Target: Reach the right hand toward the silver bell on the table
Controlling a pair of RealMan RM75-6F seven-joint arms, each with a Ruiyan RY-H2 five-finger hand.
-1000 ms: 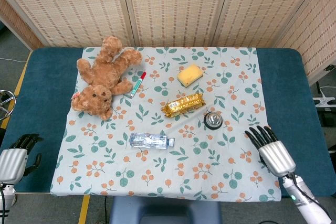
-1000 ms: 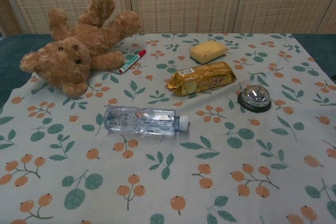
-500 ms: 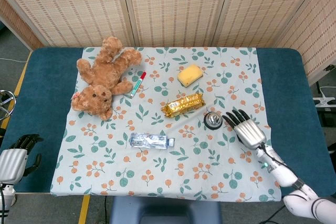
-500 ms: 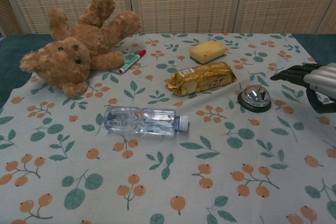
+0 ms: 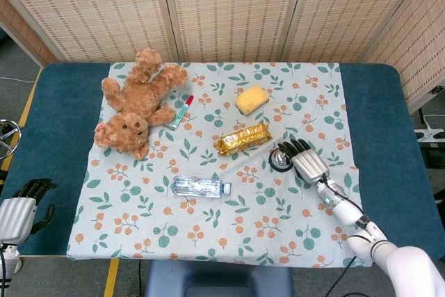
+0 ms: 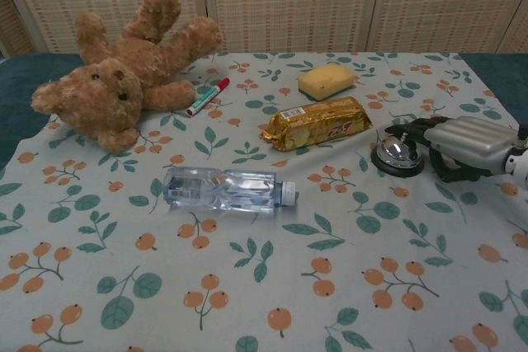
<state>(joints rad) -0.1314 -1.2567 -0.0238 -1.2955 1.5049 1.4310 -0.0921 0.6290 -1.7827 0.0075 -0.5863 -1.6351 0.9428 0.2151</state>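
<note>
The silver bell (image 5: 279, 160) (image 6: 395, 155) on its black base stands right of centre on the leaf-patterned cloth. My right hand (image 5: 304, 159) (image 6: 460, 146) hovers palm down just right of the bell, fingers apart and stretched over its top; whether they touch the dome I cannot tell. It holds nothing. My left hand (image 5: 24, 203) hangs low at the table's front left edge, fingers loosely curled, with nothing in it.
A gold snack packet (image 5: 241, 138) lies just left of the bell, a yellow sponge (image 5: 251, 99) behind it. A clear bottle (image 5: 200, 186) lies near the front, and a teddy bear (image 5: 135, 102) and red marker (image 5: 183, 110) at back left.
My right hand has moved from the table's front right up and left, ending with its fingers over the bell. The left hand stayed still.
</note>
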